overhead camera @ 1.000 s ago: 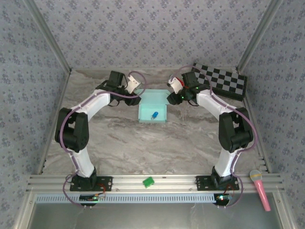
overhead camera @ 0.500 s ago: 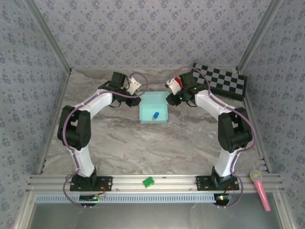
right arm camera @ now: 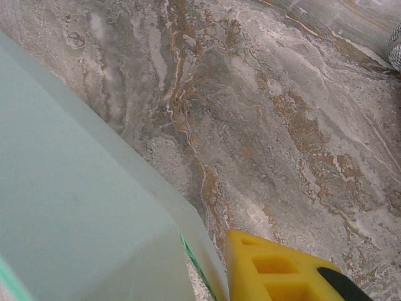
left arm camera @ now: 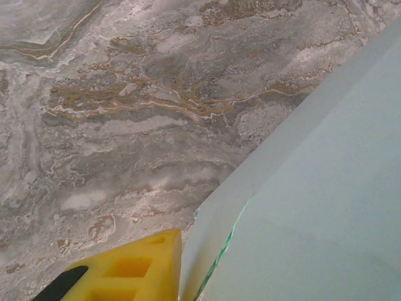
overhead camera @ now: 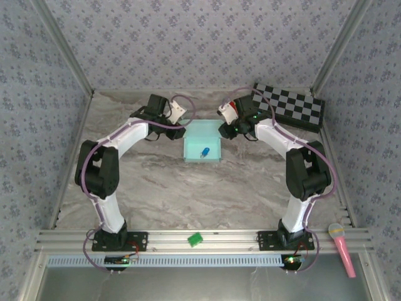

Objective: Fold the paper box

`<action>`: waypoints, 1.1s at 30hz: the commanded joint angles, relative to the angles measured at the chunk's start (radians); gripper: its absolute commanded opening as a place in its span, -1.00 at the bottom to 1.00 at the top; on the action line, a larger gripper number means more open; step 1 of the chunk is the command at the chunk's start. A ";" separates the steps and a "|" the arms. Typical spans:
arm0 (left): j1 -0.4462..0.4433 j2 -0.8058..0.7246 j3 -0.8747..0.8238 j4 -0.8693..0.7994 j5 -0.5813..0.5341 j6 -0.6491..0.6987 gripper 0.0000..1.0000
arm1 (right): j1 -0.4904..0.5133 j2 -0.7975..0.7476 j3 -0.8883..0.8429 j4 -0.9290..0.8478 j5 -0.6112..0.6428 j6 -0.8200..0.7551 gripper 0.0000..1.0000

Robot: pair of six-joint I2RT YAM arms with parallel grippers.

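Two units noted: left gripper [overhead camera: 182, 116] and right gripper [overhead camera: 224, 119] flank the far corners of the box [overhead camera: 203, 142] on the table [overhead camera: 188, 188], one yellow finger [left arm camera: 135, 269] outside each wall — grip not discernible; advise folding both walls together, evenly, without creasing.

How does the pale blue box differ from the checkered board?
The paper box is plain pale blue; the checkered board is black and white. The paper box sits mid-table with a small blue object inside; the checkered board sits at the far right. Both are rectangular.
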 commanded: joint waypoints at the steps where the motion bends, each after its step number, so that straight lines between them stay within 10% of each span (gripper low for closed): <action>1: -0.006 -0.050 -0.006 0.001 -0.006 -0.025 -0.43 | 0.004 0.010 0.013 -0.012 0.012 0.033 -0.48; 33: -0.066 -0.103 -0.082 0.077 -0.145 -0.250 -0.64 | 0.102 -0.032 -0.083 0.092 0.216 0.306 -0.67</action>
